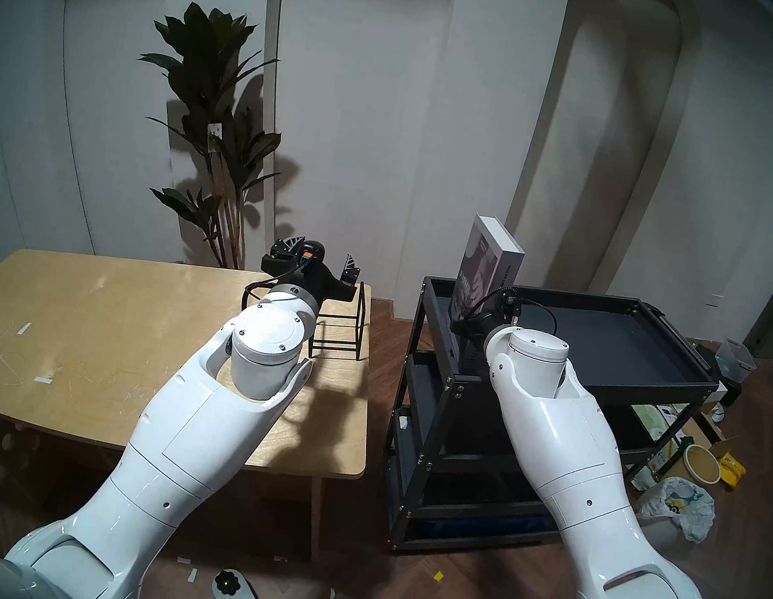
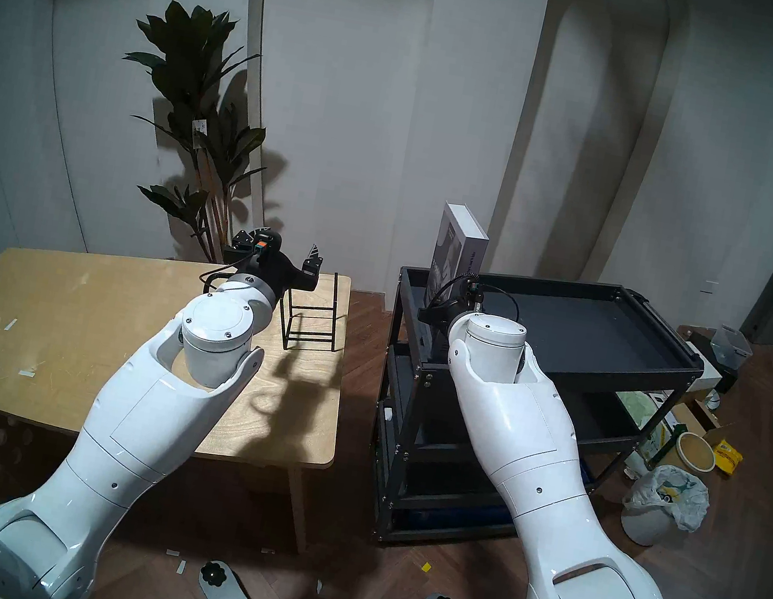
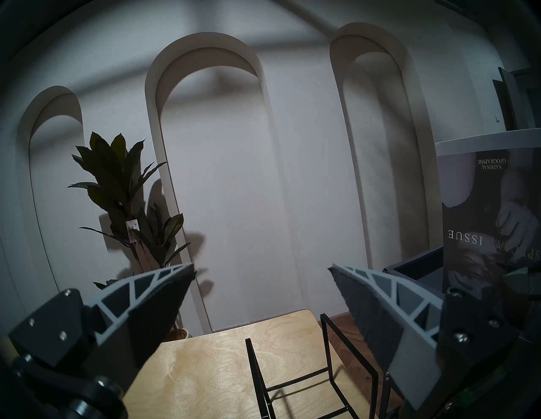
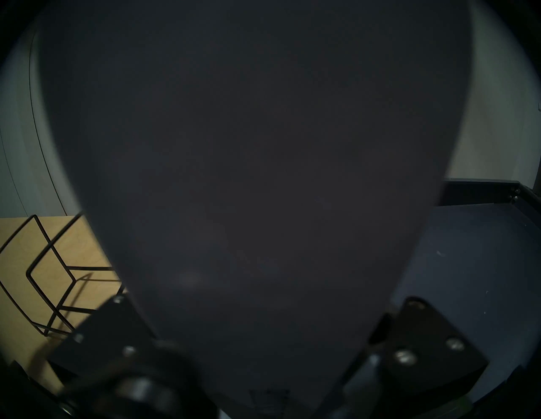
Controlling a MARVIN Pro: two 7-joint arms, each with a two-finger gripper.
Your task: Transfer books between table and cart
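Note:
The thick white-grey book (image 1: 487, 262) stands upright at the left end of the black cart's top tray (image 1: 622, 341). My right gripper (image 1: 466, 327) is shut on the book's lower part. The book's dark face (image 4: 248, 175) fills the right wrist view between the finger bases, and the fingertips are hidden. I cannot tell whether the book's bottom rests on the tray. My left gripper (image 1: 323, 255) is open and empty above the far right corner of the plywood table (image 1: 116, 322). The left wrist view shows its fingers spread (image 3: 262, 267) and the book's cover (image 3: 491, 210) at the right.
A small black wire rack (image 1: 341, 329) stands on the table's far right corner, under my left gripper. A tall potted plant (image 1: 212, 109) stands behind the table. A gap of wooden floor separates table and cart. Bags and boxes (image 1: 677, 498) litter the floor right of the cart.

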